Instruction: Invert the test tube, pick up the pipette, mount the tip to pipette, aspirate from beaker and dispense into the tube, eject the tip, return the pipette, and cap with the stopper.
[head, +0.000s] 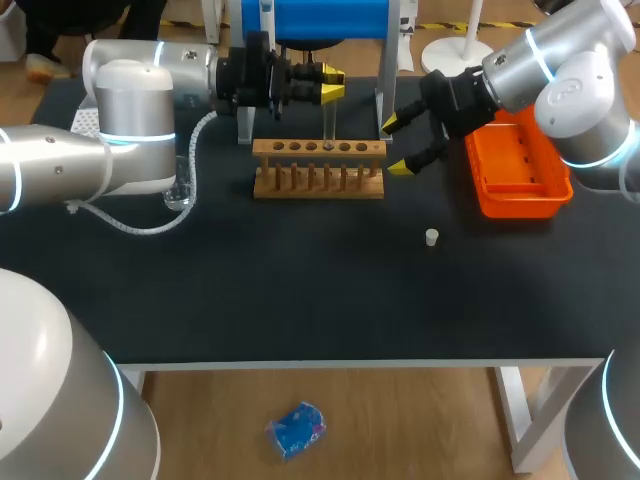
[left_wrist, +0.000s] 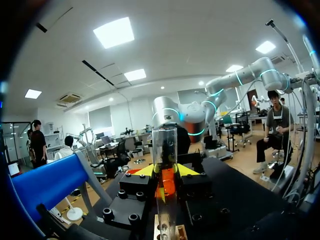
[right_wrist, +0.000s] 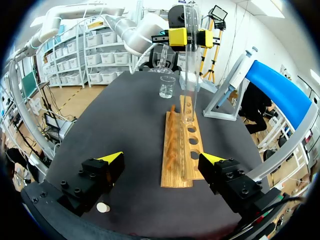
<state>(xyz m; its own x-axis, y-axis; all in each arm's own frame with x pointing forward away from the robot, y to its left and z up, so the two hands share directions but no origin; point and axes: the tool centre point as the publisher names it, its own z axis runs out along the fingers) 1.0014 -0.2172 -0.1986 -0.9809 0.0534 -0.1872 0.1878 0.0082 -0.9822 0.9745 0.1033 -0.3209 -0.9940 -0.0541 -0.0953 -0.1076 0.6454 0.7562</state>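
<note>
My left gripper (head: 333, 85) is clamped on the one test tube (head: 329, 122), which stands upright between its yellow fingertips (left_wrist: 143, 170). The tube hangs below the gripper over the wooden rack (head: 318, 170). In the right wrist view the tube's (right_wrist: 188, 75) lower end meets one of the rack's (right_wrist: 176, 150) holes, though I cannot tell how deep it sits.

My right gripper (head: 396, 145) is spread wide and holds nothing. It sits at the rack's 3 o'clock end with the rack straight ahead of it, and I cannot tell if the nearer fingertip touches the wood.

Counting what is on the counter (head: 300, 280), I see one tube, one rack with a single row of holes, and one small white stopper (head: 431, 237). The stopper lies alone on the mat at about 5 o'clock from the right gripper. There is one clear beaker (right_wrist: 167, 86) at the rack's 9 o'clock, beyond the rack's far end as the right wrist camera sees it. One orange tray (head: 520, 185) sits at 3 o'clock of the right gripper. One white pipette (right_wrist: 239, 70) rests at the blue stand (right_wrist: 280, 85), at 12 o'clock of the rack.
</note>
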